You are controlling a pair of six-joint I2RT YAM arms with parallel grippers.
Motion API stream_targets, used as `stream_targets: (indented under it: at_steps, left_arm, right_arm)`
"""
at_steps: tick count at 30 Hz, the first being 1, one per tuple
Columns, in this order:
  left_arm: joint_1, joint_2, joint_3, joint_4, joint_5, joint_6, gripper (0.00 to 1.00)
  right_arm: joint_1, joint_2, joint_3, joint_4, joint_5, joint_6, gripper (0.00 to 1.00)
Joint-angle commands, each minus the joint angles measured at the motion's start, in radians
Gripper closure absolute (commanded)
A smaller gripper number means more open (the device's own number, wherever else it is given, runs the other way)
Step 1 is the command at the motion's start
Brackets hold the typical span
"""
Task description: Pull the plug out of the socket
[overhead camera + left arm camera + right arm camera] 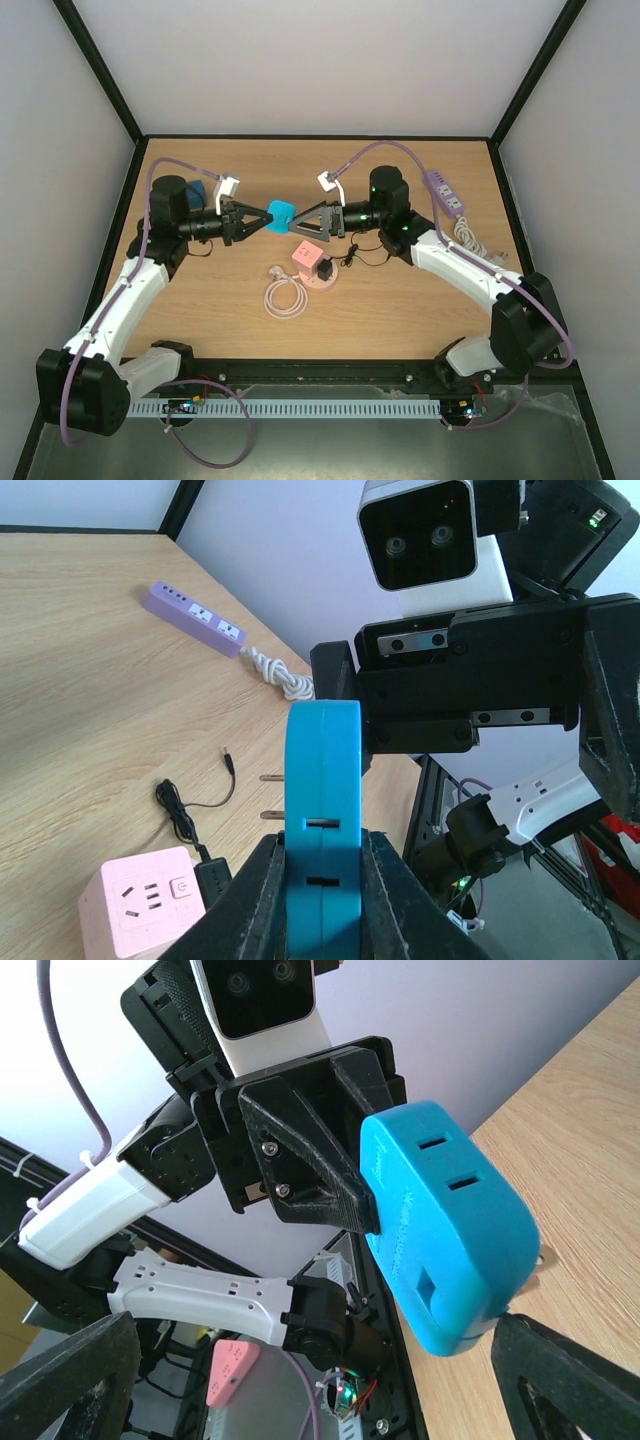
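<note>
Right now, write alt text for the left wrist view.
The left gripper clamps a blue adapter upright, its two prongs pointing left. The right gripper faces it, open, behind; a pink socket cube sits lower left on the table.

I take the cube socket (306, 256) on the table (400, 310) as my landmark.
- Behind it, slightly left, off the table: adapter (282, 215), between the left gripper's (266, 217) fingers.
- Directly behind it, also aloft: right gripper (300, 225), just beside the adapter.
- Against its right side: plug (325, 270).
- Before it, slightly left: coiled cable (286, 298).
- Behind it, far right: power strip (444, 193), which I see lying flat.
</note>
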Motion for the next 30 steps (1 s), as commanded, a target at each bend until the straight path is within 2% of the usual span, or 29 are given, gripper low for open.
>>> stream_targets:
  at_steps: [1, 10, 20, 30]
  left_arm:
    - [-0.015, -0.012, -0.013, 0.045, 0.027, -0.011, 0.97]
    - [-0.022, -0.016, -0.024, 0.037, 0.006, -0.004, 0.97]
    - [-0.028, -0.005, -0.047, 0.046, -0.013, -0.007, 0.97]
    - [-0.037, 0.004, -0.068, 0.051, -0.04, -0.015, 0.97]
  right_arm:
    - [0.017, 0.005, -0.007, 0.063, -0.009, 0.018, 0.06]
    - [0.025, 0.004, -0.007, 0.1, -0.036, 0.033, 0.07]
    - [0.059, 0.002, -0.001, 0.18, -0.11, 0.067, 0.14]
    - [0.087, 0.013, 0.026, 0.185, -0.131, 0.069, 0.18]
